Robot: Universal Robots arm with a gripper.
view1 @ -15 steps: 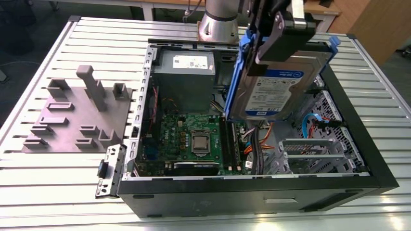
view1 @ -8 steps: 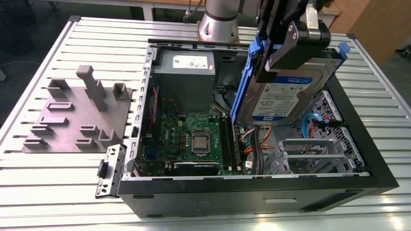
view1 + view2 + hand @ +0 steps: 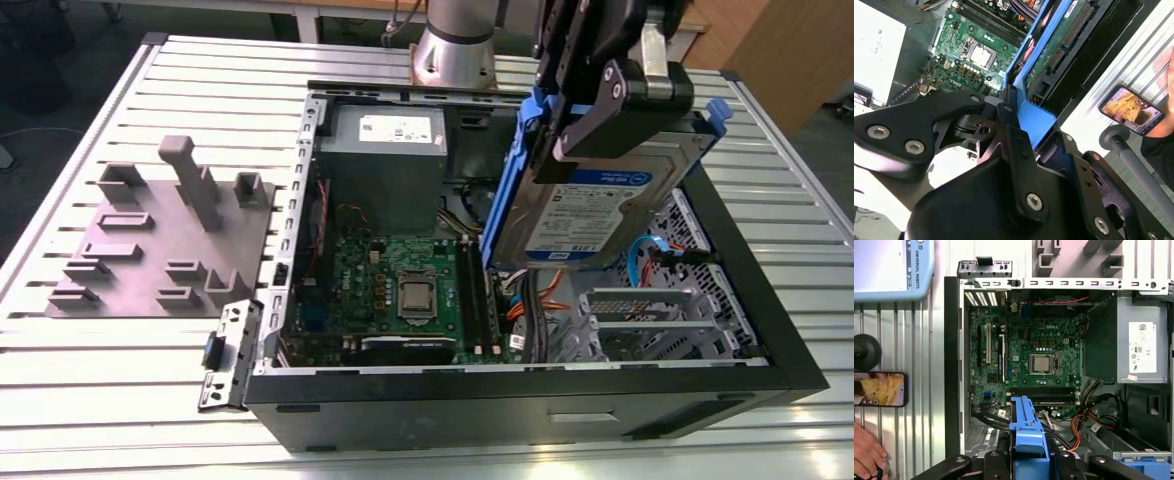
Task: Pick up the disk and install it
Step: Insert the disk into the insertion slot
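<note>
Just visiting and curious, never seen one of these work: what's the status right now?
Tool shut on the disk, gripping its blue bracket. Disk held upright above the open computer case, not seated. Cables lie inside the case below it.

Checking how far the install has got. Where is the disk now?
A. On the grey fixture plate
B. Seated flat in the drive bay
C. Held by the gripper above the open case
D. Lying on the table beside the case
C: in the exterior view the gripper clamps the disk, which hangs edge-down over the open case.
</note>
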